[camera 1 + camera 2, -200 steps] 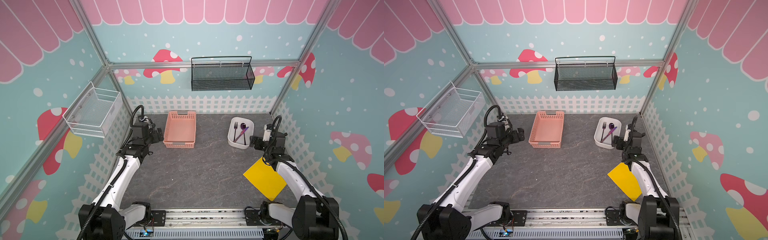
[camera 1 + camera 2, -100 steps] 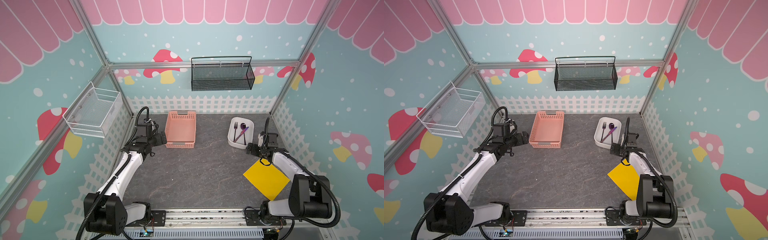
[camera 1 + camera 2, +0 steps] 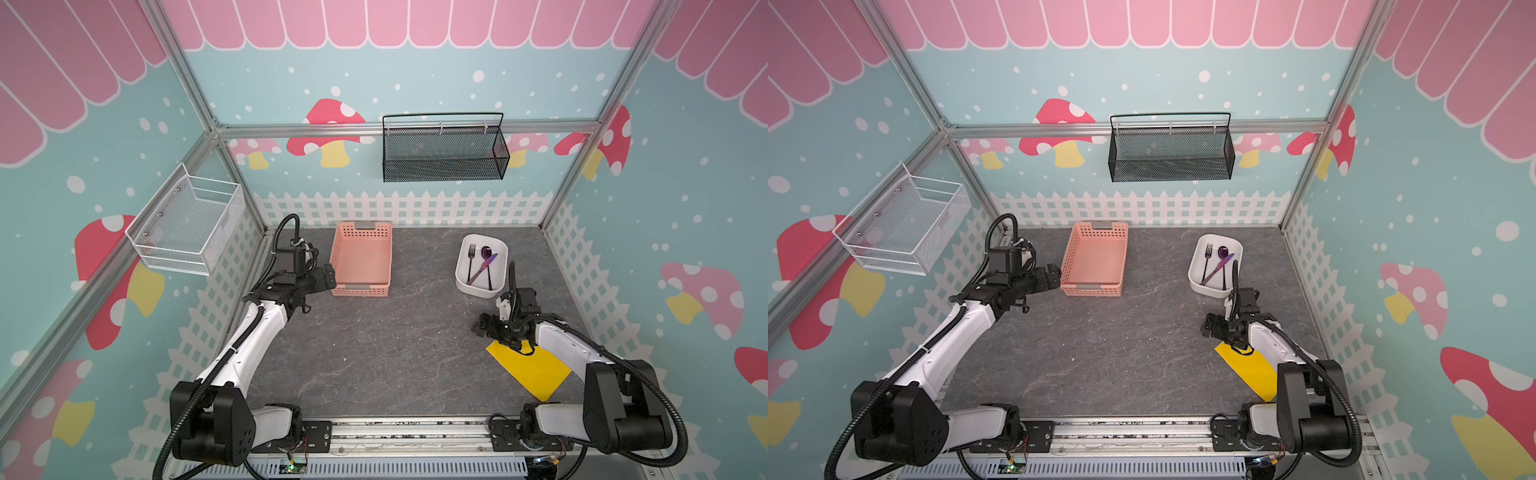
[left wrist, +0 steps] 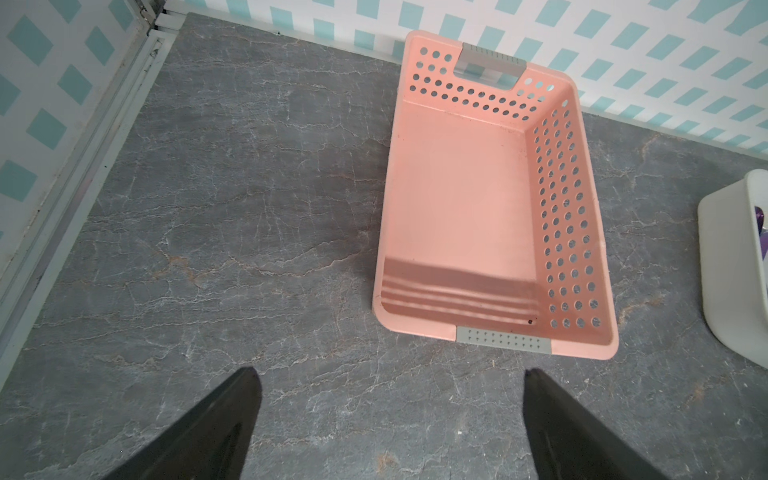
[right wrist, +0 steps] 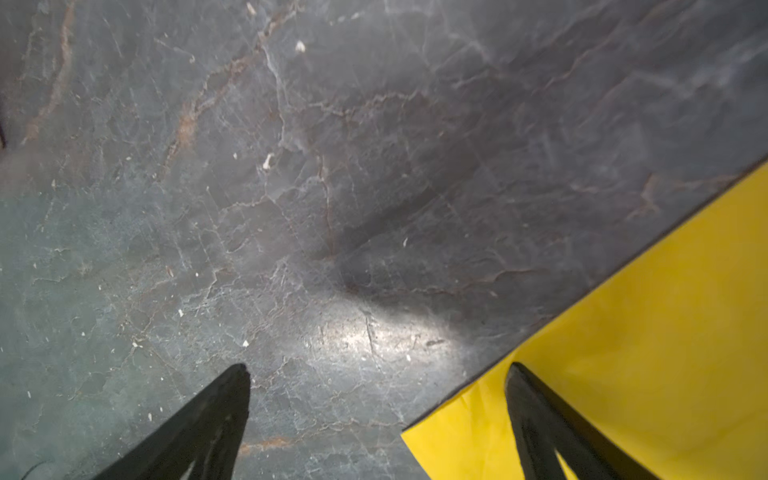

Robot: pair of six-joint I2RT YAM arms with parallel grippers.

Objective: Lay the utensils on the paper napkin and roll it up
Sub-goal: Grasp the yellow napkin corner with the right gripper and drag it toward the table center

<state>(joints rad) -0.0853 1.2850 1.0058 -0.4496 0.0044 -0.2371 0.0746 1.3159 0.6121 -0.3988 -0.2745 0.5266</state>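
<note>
since a second ago the right gripper [image 3: 486, 330] has come away from the white tub [image 3: 478, 289] and dropped low over the corner of the paper napkin [image 3: 536, 370] nearest that tub. the left gripper [image 3: 328, 277] has edged up beside the pink basket [image 3: 361, 289].

the right jaws stand spread wide with nothing between them. in the right wrist view one finger [image 5: 540, 415] lies over the yellow sheet's edge and the other [image 5: 208, 419] over the bare grey table [image 5: 291, 166]; whether either touches down cannot be told. the left jaws are spread too, empty, just short of the basket's near end.

the paper napkin lies flat at the table's front right, partly hidden by the right arm. the utensils all rest in the tub at the back right: fork [image 3: 471, 259], spoon [image 3: 486, 251], and knife [image 3: 484, 268] slanting across the spoon's handle.
</note>
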